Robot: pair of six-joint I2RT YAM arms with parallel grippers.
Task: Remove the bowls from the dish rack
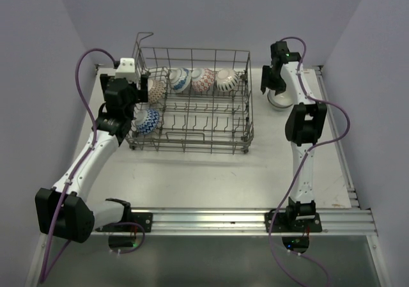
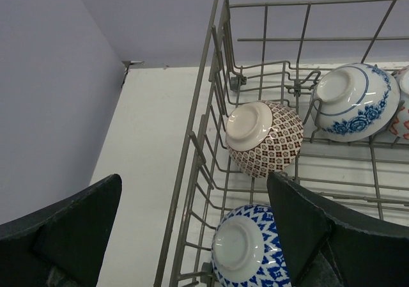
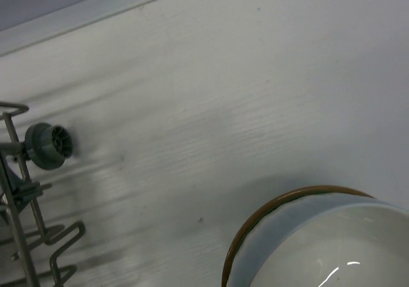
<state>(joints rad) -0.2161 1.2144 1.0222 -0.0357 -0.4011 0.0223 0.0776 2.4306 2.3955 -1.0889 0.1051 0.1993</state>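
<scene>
The grey wire dish rack [image 1: 192, 143] stands mid-table. Its back row holds a brown-patterned bowl [image 1: 155, 90], a blue-and-white floral bowl [image 1: 180, 80], a red-patterned bowl [image 1: 203, 80] and one more patterned bowl [image 1: 227, 79]. A blue-patterned bowl [image 1: 148, 119] sits at the rack's left front. My left gripper [image 2: 198, 236] is open above the rack's left wall [image 2: 192, 165], its right finger [image 2: 319, 236] beside the blue-patterned bowl [image 2: 249, 248]; the brown-patterned bowl [image 2: 265, 137] lies beyond. My right gripper [image 1: 273, 79] hovers over a pale bowl with a brown rim [image 3: 319, 248] on the table; its fingers are hidden.
The pale bowl [image 1: 279, 101] stands on the table right of the rack. A rack foot [image 3: 48, 146] and wire corner show left in the right wrist view. A raised wire handle [image 1: 144, 41] tops the rack's back left corner. Purple walls close in on three sides.
</scene>
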